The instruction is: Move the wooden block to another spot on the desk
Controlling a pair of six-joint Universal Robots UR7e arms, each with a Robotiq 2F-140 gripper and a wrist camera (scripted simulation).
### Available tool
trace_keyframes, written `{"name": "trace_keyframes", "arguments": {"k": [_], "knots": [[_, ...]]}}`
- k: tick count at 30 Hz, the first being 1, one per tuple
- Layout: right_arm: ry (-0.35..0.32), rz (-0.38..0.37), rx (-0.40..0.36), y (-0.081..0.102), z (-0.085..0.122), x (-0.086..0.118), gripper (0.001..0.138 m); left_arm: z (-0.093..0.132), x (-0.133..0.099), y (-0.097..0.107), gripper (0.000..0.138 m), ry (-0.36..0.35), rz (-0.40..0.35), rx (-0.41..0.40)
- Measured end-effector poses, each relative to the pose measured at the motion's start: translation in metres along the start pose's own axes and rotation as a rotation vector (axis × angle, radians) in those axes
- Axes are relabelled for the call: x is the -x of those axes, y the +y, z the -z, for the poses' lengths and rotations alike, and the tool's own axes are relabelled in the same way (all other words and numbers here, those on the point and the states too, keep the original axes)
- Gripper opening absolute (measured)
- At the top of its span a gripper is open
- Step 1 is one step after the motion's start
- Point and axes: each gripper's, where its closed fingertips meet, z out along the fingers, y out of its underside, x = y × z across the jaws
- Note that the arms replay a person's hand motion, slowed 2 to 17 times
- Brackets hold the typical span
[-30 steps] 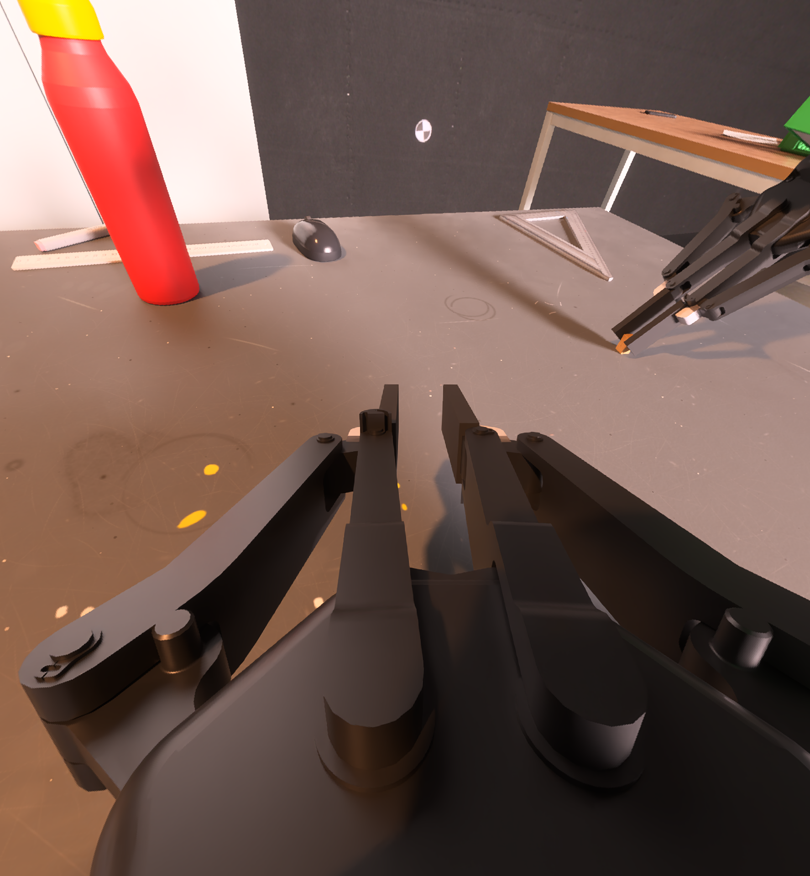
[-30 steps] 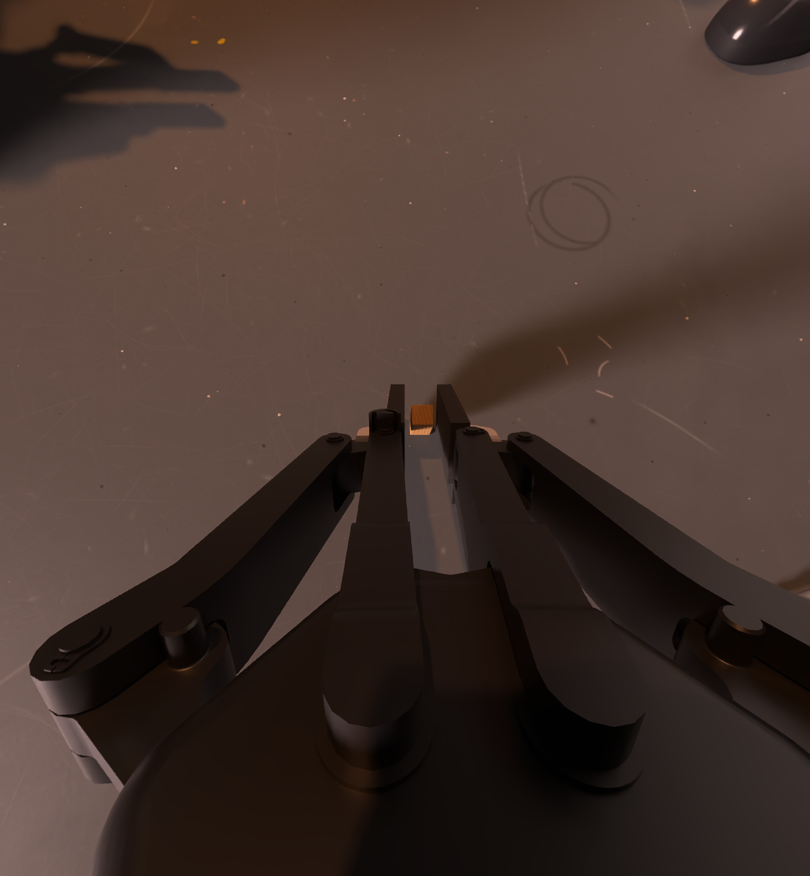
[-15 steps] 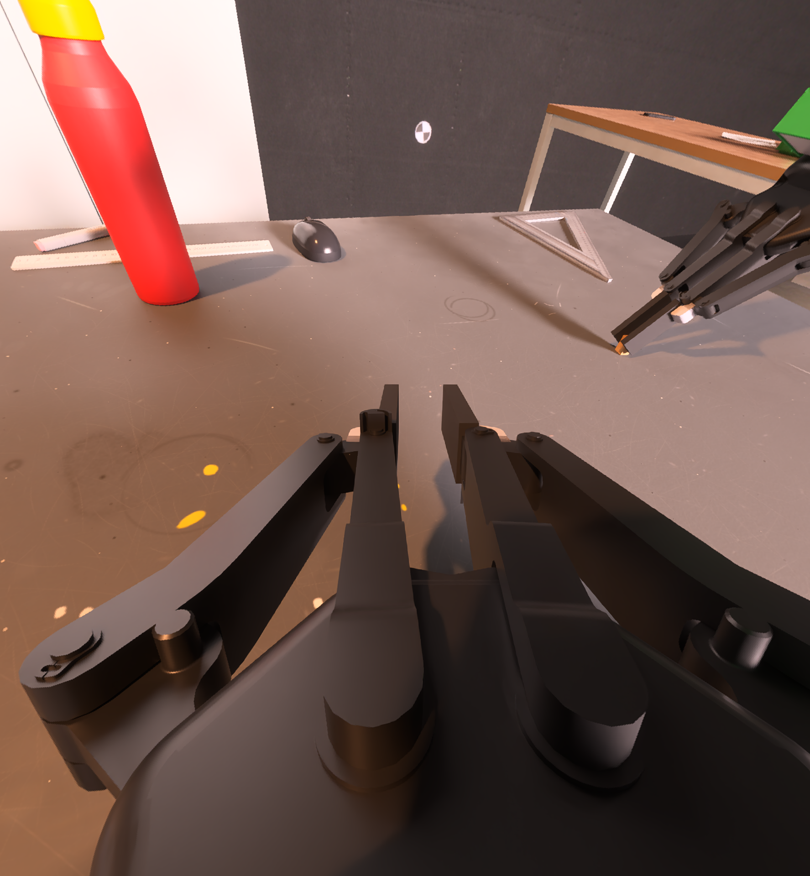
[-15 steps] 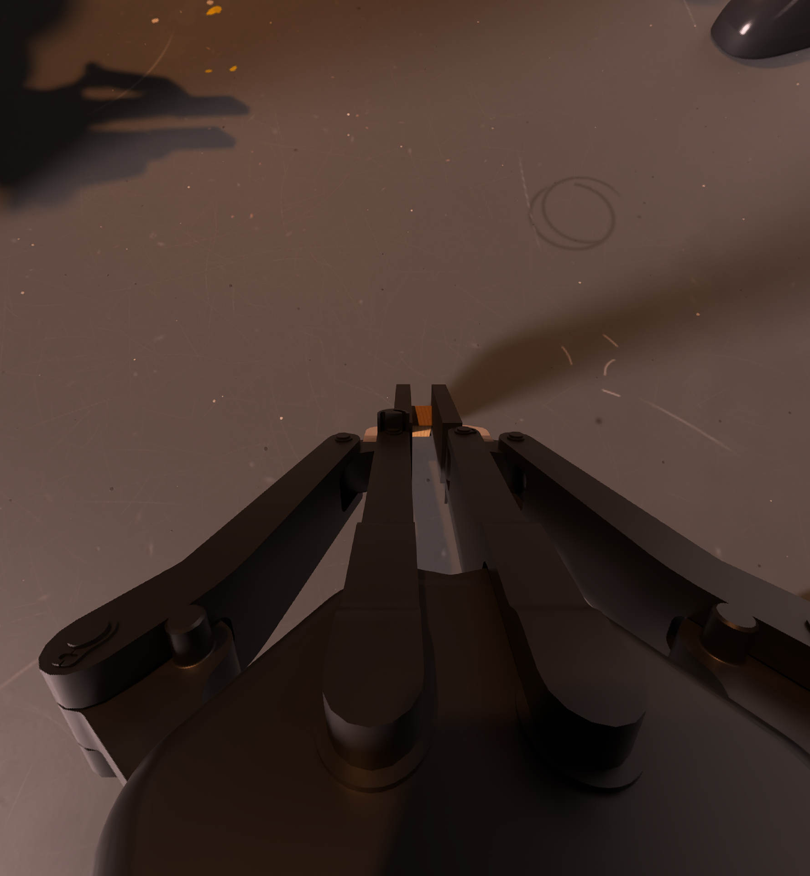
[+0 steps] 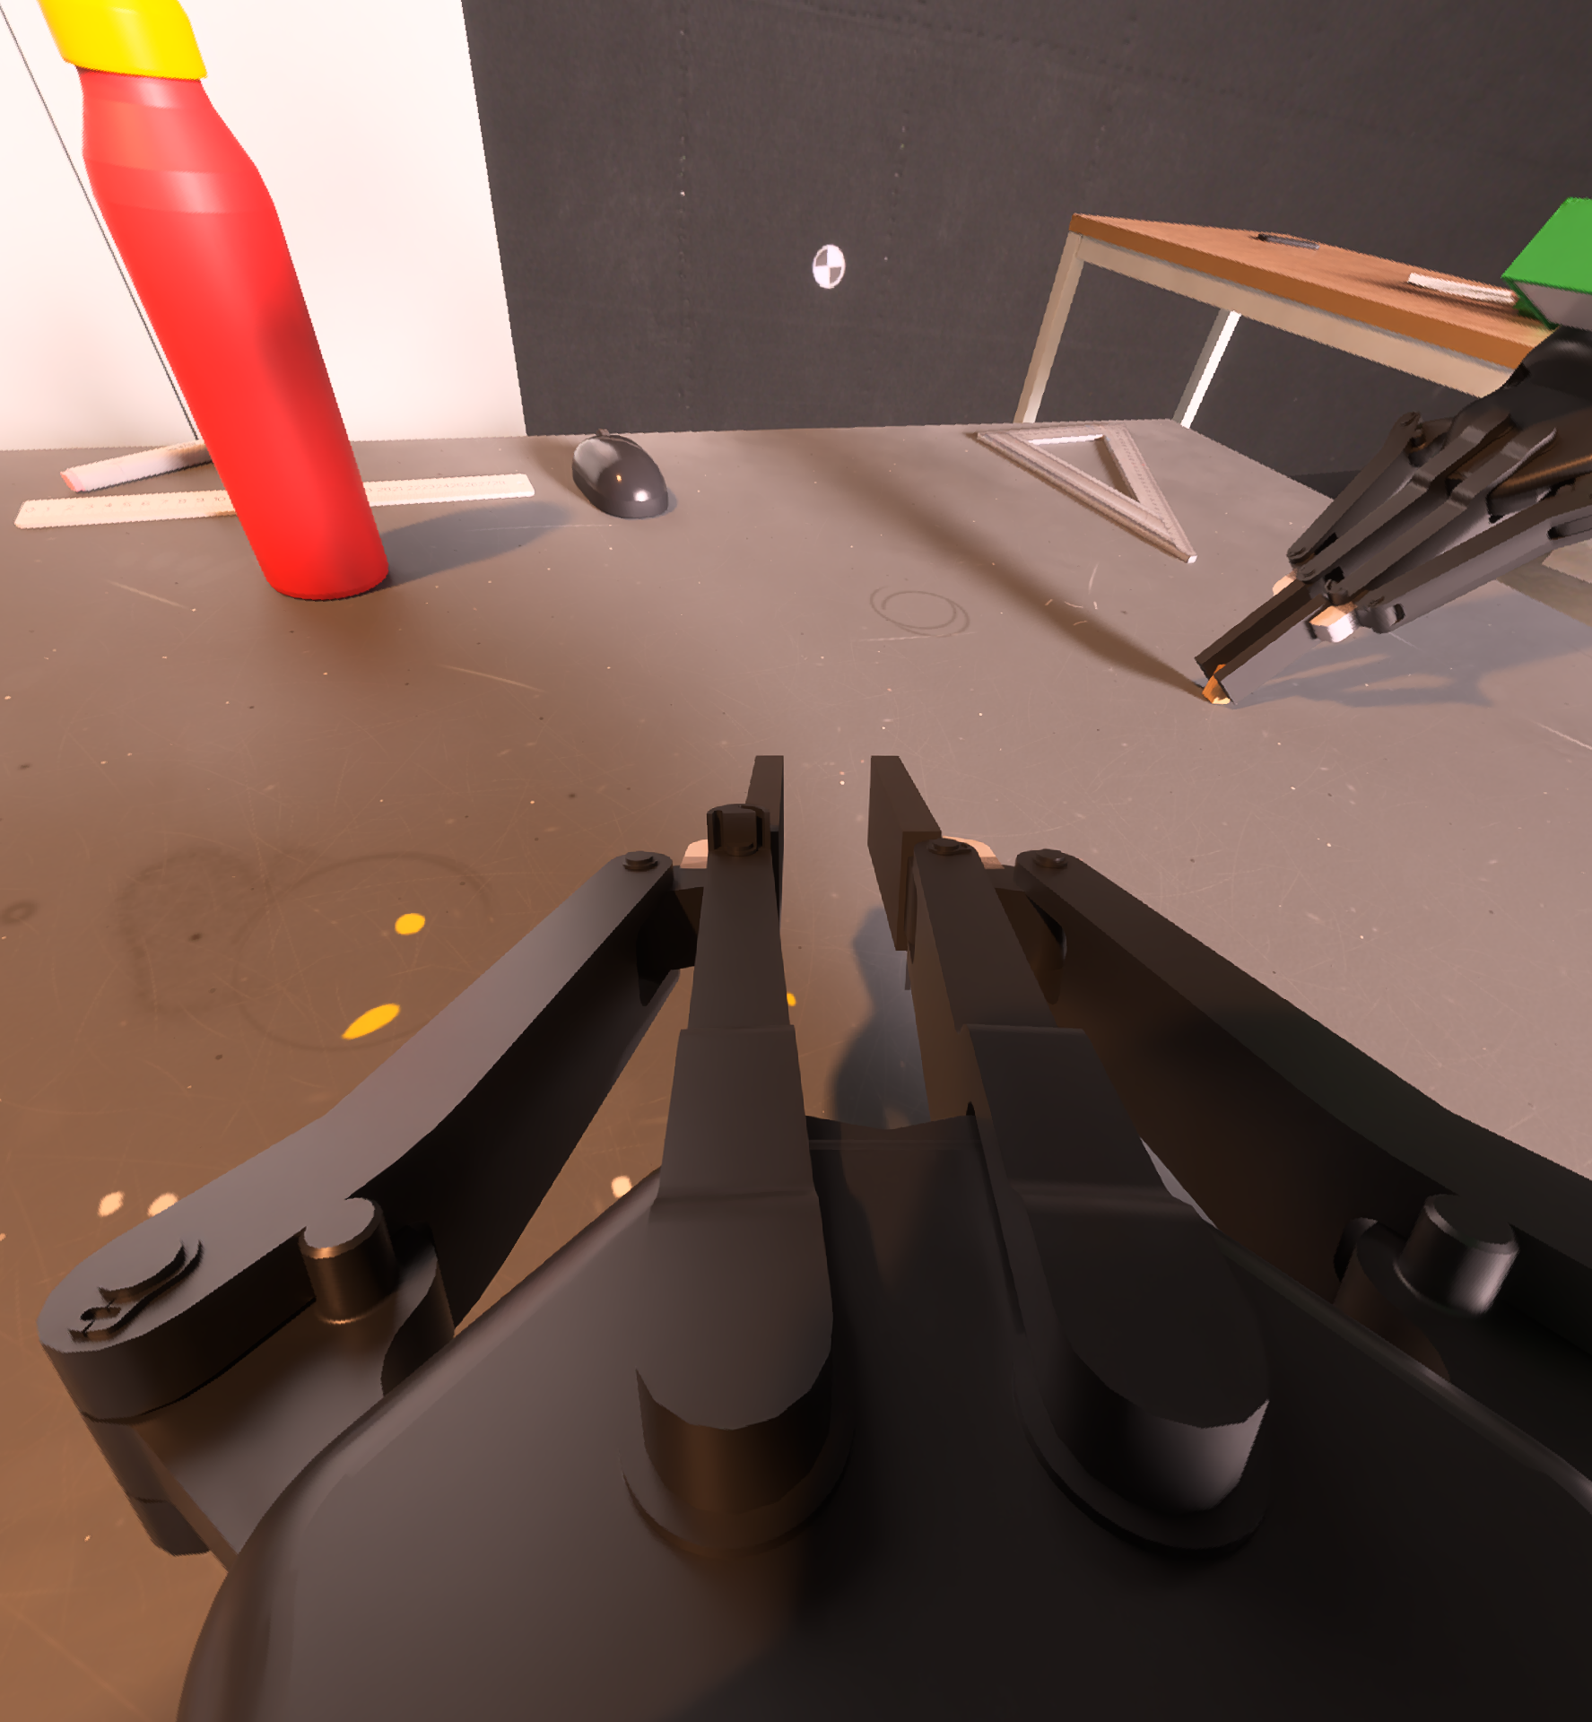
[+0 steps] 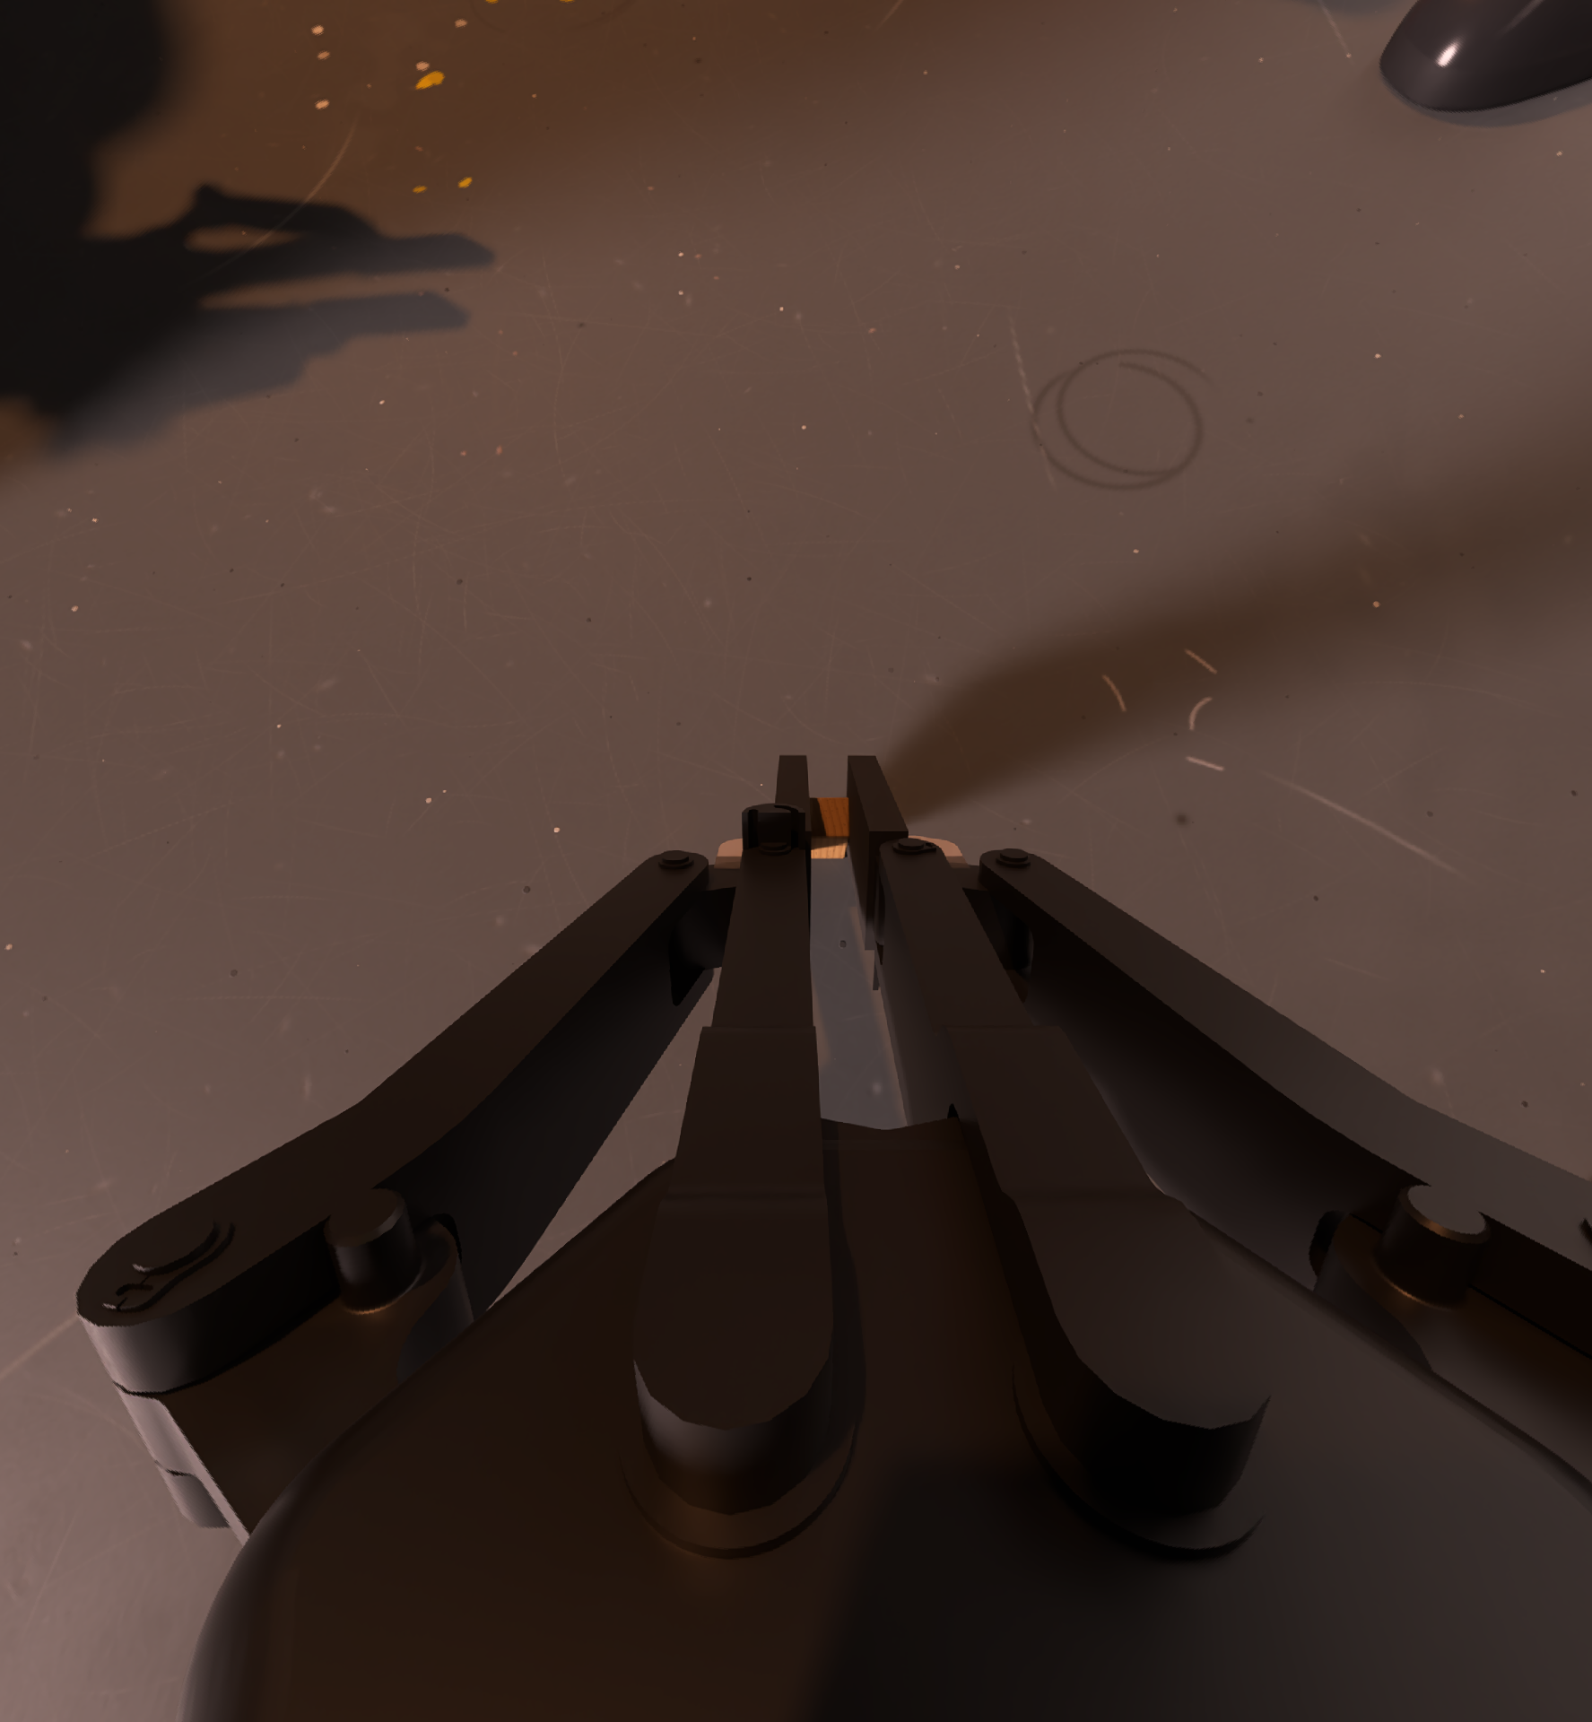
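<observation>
Right claw [image 6: 827, 778] pinches the small orange-brown wooden block [image 6: 833, 816].
Left claw [image 5: 824, 778] stands narrowly parted, holding nothing, above the scuffed grey surface [image 5: 587, 708], well apart from the block.

The small orange-brown wooden block [image 6: 833, 817] is sitting pinched between the two dark fingers of the right gripper [image 6: 831, 778], right at their tips, low against the scuffed grey-brown desk [image 6: 587, 606].

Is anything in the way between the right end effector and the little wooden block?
No. The wooden block already sits between the fingers of the right end effector, nothing between them. The desk around it is bare; the mouse lies far off.
</observation>
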Motion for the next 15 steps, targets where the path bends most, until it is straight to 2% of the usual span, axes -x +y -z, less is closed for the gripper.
{"name": "trace_keyframes", "arguments": {"k": [15], "knots": [[0.028, -0.015, -0.017, -0.0002, 0.0001, -0.0001, 0.012, 0.0017, -0.0011, -0.0011, 0.025, 0.0, -0.007, -0.005]]}}
